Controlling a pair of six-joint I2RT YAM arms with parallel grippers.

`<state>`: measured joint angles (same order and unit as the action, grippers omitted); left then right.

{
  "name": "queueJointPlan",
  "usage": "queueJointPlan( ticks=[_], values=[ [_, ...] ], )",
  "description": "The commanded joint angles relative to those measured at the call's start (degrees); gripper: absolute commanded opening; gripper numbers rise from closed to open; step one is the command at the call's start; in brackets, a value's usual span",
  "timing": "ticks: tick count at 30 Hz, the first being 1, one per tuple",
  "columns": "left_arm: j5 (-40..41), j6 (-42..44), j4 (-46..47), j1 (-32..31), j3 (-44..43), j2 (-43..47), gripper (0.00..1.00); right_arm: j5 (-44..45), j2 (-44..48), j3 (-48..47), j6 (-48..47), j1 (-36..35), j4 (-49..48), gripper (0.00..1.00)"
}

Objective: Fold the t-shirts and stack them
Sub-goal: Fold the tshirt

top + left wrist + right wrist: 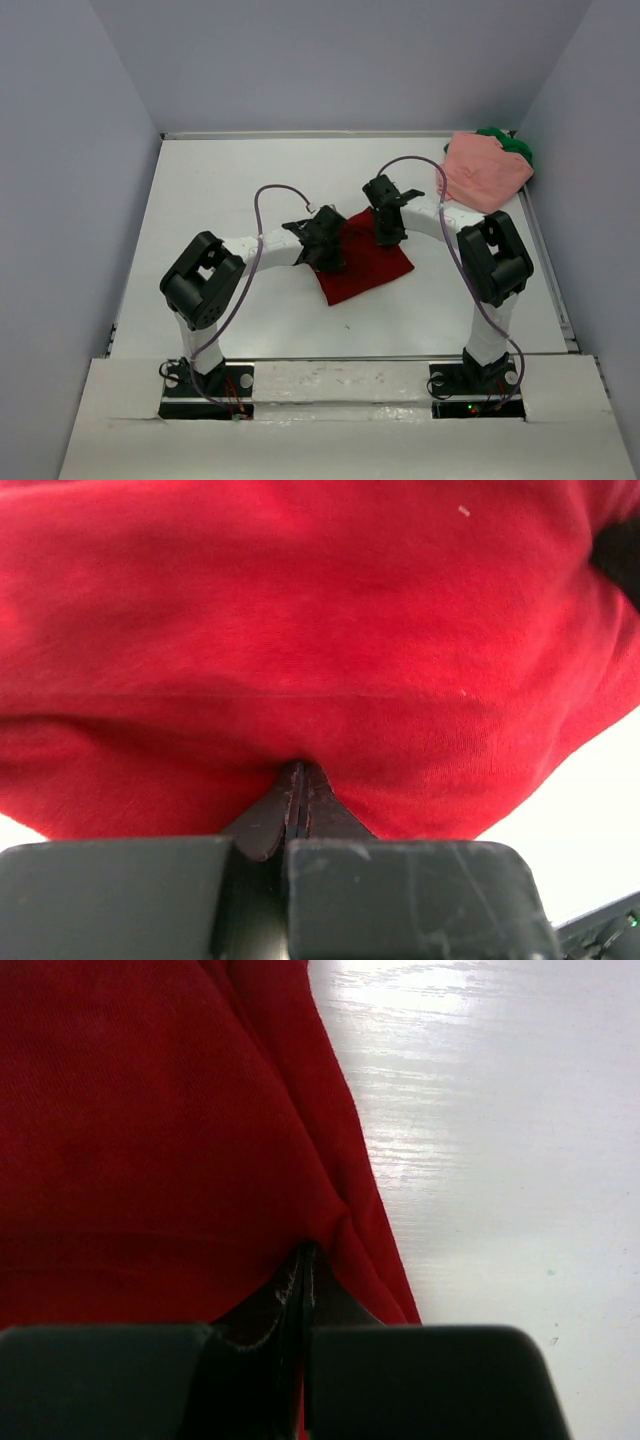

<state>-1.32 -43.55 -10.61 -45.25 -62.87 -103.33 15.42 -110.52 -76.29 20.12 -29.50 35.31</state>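
The dark red t-shirt lies folded in the middle of the table. My left gripper is at its left edge, jaws shut on the red cloth; the gripper's tips are buried in a fold. My right gripper is at the shirt's far edge, jaws shut on the red cloth; its tips pinch the cloth near its edge. The salmon pink t-shirt lies bunched at the far right corner, on top of the green t-shirt, which is mostly hidden.
The white table is walled by grey panels at the left, back and right. Bare tabletop shows to the right of the red cloth in the right wrist view. Purple cables loop over both arms.
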Motion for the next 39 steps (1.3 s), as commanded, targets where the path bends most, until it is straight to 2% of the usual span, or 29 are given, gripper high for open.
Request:
queueJointPlan(
  ticks=[1, 9, 18, 28, 37, 39],
  values=[
    [1.85, 0.84, -3.63, 3.67, 0.38, -0.12, 0.00, -0.65, 1.18, 3.78, 2.20, -0.21, -1.03, 0.00],
    [1.59, 2.06, -3.54, 10.36, 1.97, 0.41, 0.00, -2.15, 4.43, 8.52, 3.70, -0.21, -1.82, 0.00],
    [1.67, 3.73, -3.72, 11.59, 0.99, 2.34, 0.00, -1.71, 4.53, 9.14, 3.44, -0.74, -2.35, 0.00],
    [12.39, 5.49, -7.32, 9.66, 2.58, 9.02, 0.00, 0.04, 6.19, 7.56, 2.91, -1.96, -1.74, 0.00],
    [24.07, 7.42, -8.81, 4.22, 0.82, 18.94, 0.00, 9.27, 9.79, -2.79, 1.06, -4.17, 5.20, 0.00],
    [25.40, 7.43, -10.21, 3.60, 0.03, 20.18, 0.02, 10.94, 10.76, -4.73, 0.63, -4.69, 7.04, 0.00]
  ],
)
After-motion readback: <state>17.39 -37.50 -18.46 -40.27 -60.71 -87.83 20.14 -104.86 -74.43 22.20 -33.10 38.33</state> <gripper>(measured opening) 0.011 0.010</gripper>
